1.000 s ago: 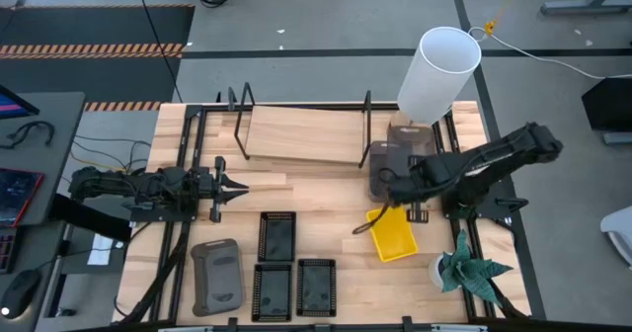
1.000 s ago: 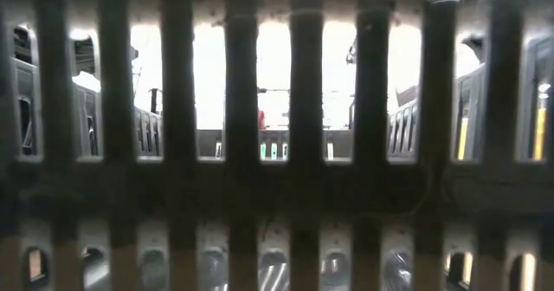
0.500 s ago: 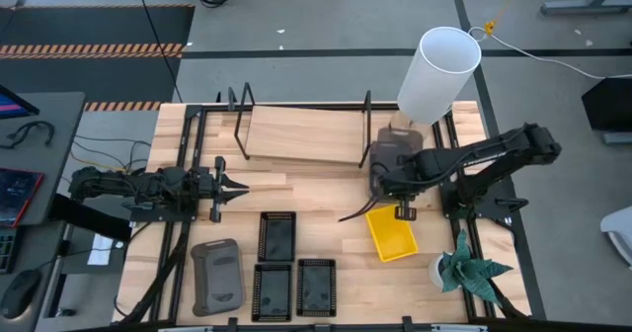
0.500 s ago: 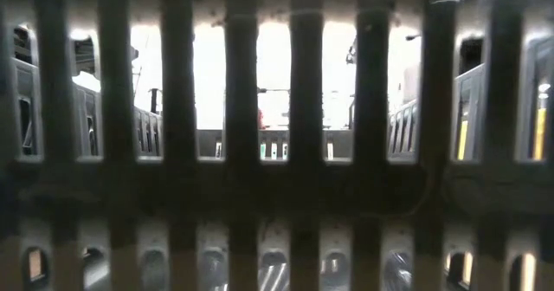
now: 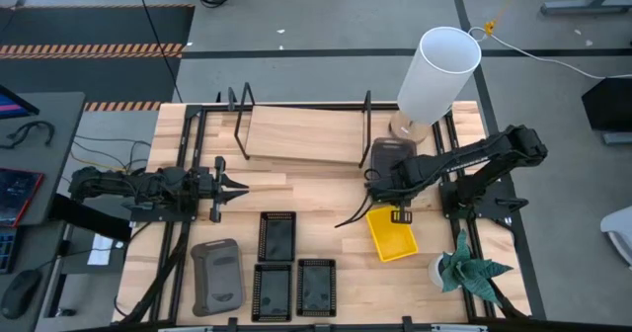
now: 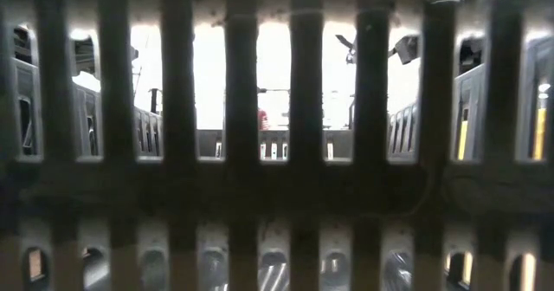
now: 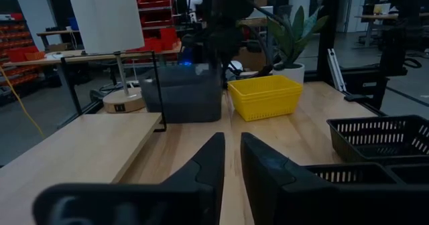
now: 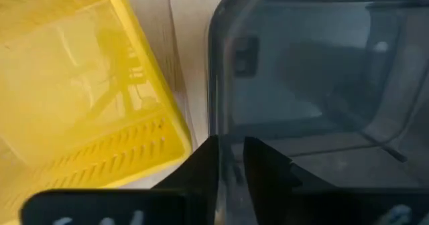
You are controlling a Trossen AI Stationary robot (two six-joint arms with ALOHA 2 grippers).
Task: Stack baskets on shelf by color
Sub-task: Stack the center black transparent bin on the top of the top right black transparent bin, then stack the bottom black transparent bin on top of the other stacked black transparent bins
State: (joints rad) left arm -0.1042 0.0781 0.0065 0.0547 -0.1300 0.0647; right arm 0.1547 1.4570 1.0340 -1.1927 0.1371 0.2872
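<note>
Yellow basket (image 5: 392,232) beside grey basket (image 5: 389,156)

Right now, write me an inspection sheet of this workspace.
Surface: slatted wooden tabletop, mostly bare at centre.
Job's things: shelf carries no baskets; grey basket beside its right end; yellow basket in front of that; three black mesh baskets and another grey basket near the front edge.
Clutter: white lamp, potted plant.
Grippers: right hand at the grey basket's rim, fingers nearly together; left hand waits at left, nearly closed, empty.
Cables: a dark cable trailing below the right hand.
Surroundings: desk with a mouse at left.
</note>
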